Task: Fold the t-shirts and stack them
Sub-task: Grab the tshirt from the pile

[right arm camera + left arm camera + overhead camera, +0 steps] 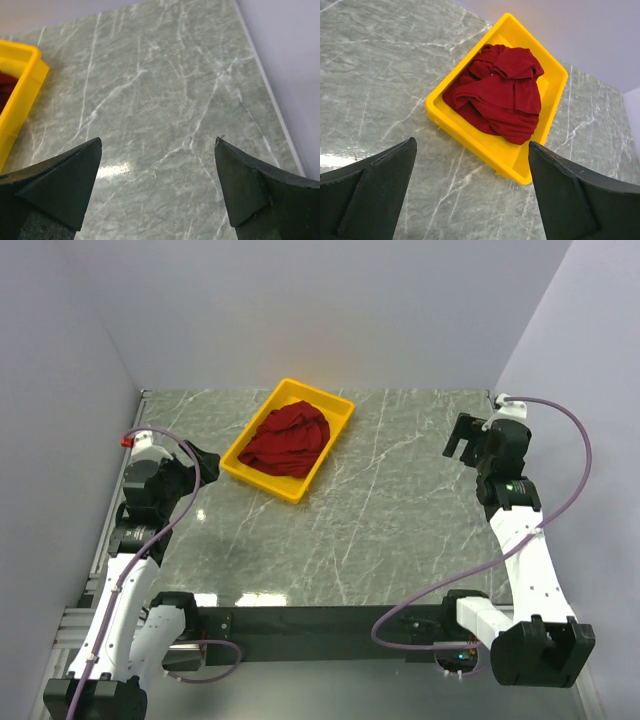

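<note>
Dark red cloth t-shirt (497, 92) bunched in yellow plastic tray (433, 103); my left gripper (203, 462) sits nearer the tray than right gripper (462, 436); both wide, empty.

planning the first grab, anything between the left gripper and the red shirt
Nothing visible: the open left gripper faces the t-shirt across bare table. Only the low rim of the yellow tray surrounds the shirt.
</note>
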`<action>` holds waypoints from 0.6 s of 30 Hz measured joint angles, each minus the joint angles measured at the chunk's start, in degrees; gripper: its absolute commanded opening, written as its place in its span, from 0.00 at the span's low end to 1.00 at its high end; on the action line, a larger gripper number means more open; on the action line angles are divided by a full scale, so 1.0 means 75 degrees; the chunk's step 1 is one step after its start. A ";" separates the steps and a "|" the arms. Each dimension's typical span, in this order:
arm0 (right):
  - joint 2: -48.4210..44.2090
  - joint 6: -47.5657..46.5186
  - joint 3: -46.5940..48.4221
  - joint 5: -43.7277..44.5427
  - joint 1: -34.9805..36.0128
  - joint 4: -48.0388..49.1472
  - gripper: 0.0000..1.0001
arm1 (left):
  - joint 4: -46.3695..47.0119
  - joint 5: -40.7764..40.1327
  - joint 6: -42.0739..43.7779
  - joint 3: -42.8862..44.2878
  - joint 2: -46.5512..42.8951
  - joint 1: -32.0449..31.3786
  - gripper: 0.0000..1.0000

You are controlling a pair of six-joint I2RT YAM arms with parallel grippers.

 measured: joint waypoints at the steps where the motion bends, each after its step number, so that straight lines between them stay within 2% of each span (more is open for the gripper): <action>1: 0.0041 -0.0122 0.0003 -0.0172 -0.0003 0.0000 1.00 | -0.0003 0.0050 0.0003 0.0000 0.0003 0.0000 0.99; 10: 0.0146 -0.2964 0.0341 -0.4275 0.0134 -0.0784 1.00 | 0.0125 0.0516 -0.0052 0.0224 0.0385 0.0000 1.00; 15: 0.0901 -0.3663 0.1110 -0.5237 0.0149 -0.1498 1.00 | 0.0548 0.1029 -0.0344 0.0513 0.1335 0.0000 0.99; 18: 0.1137 -0.3934 0.1137 -0.5575 0.0149 -0.1702 1.00 | 0.0667 0.1306 -0.0548 0.0839 0.2247 -0.0029 1.00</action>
